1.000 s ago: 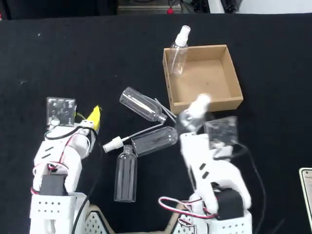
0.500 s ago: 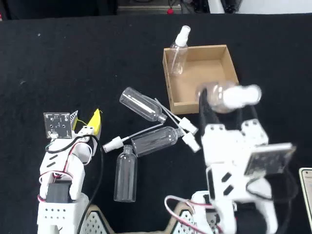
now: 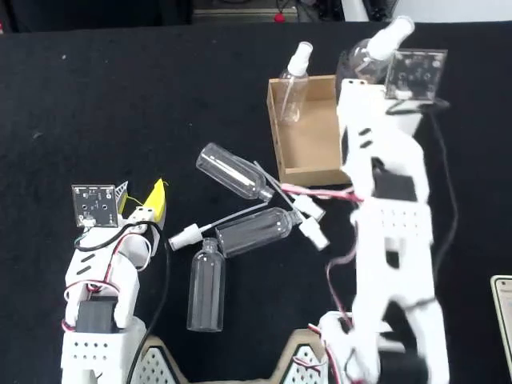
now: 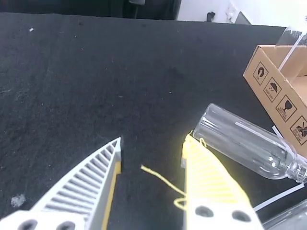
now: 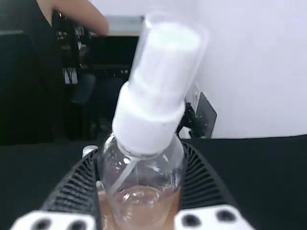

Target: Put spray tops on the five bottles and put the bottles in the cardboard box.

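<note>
- The right gripper (image 3: 362, 70) is stretched out over the far right corner of the cardboard box (image 3: 306, 171). Its jaws are clamped on the body of a clear bottle (image 5: 143, 165) that already has its white spray top (image 5: 157, 86) on.
- Step in hand, as I judge it: boxing this finished bottle. The next move calls for bringing it down inside the box walls and only then parting the jaws, keeping clear of the other capped bottle (image 3: 293, 83) leaning in the box's far left corner.
- The left gripper (image 3: 138, 197) rests low at the near left of the worktop (image 3: 104, 88), with its jaws wide and nothing between them.
- Three uncapped bottles lie between the arms: one (image 3: 234, 170) just left of the box, one (image 3: 254, 230) nearer, and one (image 3: 206, 286) nearest. Loose spray tops (image 3: 310, 221) lie beside them.
- A second ago the right arm held this bottle low by the box's near wall. It has since lifted and swung far out over the box. The left arm sank slightly, then stayed still.
</note>
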Robot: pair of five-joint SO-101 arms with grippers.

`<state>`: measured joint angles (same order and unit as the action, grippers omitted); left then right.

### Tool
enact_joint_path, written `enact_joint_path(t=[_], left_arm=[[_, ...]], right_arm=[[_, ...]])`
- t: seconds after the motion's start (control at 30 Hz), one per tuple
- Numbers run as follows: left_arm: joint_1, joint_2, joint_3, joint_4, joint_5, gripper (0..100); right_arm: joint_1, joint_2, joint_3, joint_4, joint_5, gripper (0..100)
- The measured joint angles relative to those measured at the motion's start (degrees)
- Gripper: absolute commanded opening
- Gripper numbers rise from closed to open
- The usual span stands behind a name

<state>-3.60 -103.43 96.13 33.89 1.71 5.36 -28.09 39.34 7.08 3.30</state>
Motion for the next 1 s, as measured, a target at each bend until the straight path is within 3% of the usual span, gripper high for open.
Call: enact_joint_path(t=[0.37,1.0], left_arm=[[0.0,0.0,0.0,0.0,0.0,20],[0.0,0.62,0.0,0.0,0.0,20]], right_arm=[[0.18,20.04,-0.09,-20.66,0.0,1.1],[0.26,46.95,-16.26,-22.33,0.0,1.1]])
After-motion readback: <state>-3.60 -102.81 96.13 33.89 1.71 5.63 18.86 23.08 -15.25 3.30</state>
